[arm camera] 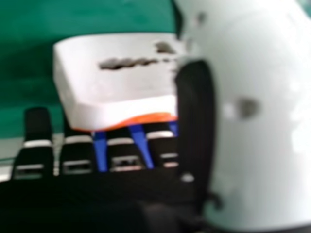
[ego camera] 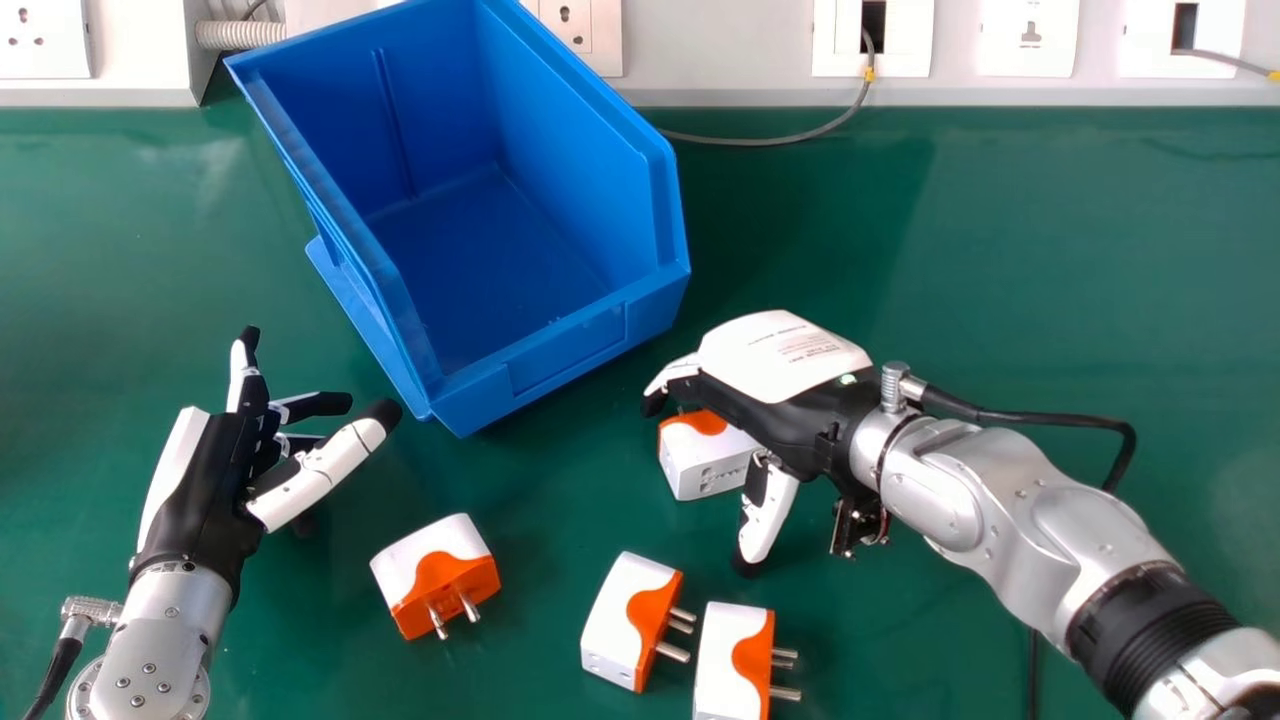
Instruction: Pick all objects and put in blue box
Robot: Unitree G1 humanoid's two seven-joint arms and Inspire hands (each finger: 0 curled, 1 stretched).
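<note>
The left hand (ego camera: 205,500) idles open, the blue box (ego camera: 565,350) comes next, then an adapter (ego camera: 697,472) on the table (ego camera: 1000,250) beneath the relaxed right hand (ego camera: 785,355) (ungripped, I judge), so this pick-up next needs thumb and fingers closing.

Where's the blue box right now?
In the head view, the blue box sits left of centre at the back of the green table, by the socket panel, beyond and between the left hand and right hand.

The box (ego camera: 560,350) looks like smooth plastic; the adapters (ego camera: 620,610), glossy plastic with shiny metal pins (ego camera: 673,651); the surface (ego camera: 950,650), smooth.
</note>
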